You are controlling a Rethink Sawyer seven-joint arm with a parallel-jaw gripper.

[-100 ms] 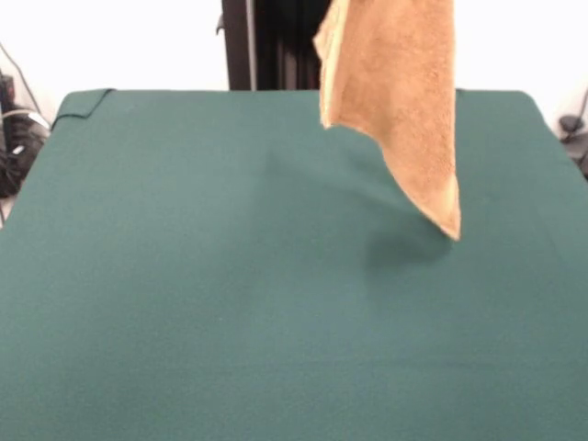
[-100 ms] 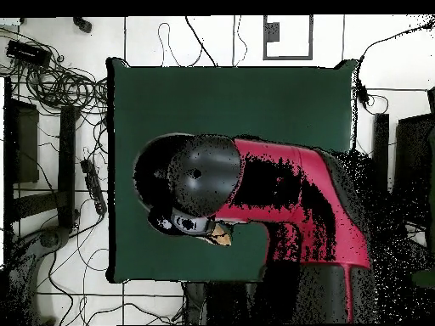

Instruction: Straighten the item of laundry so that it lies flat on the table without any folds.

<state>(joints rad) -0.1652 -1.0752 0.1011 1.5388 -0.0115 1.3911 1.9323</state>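
Note:
The item of laundry (image 1: 395,101), an orange-tan terry towel, hangs in the air over the far right part of the green table (image 1: 184,294). Its top runs out of the front view's upper edge. It drapes down in a long fold, and its lowest corner hangs just above the cloth over a faint shadow. In the overhead view only a small sliver of the towel (image 2: 223,237) shows, beside the arm's round black head (image 2: 191,182). My gripper is hidden under that head and lies above the front view's edge. The towel hangs from it.
The red and black arm (image 2: 297,195) reaches across the near half of the table (image 2: 255,102) in the overhead view. Cables and dark equipment (image 2: 59,93) lie on the floor to the table's left. A black pedestal column (image 1: 276,46) stands behind the table.

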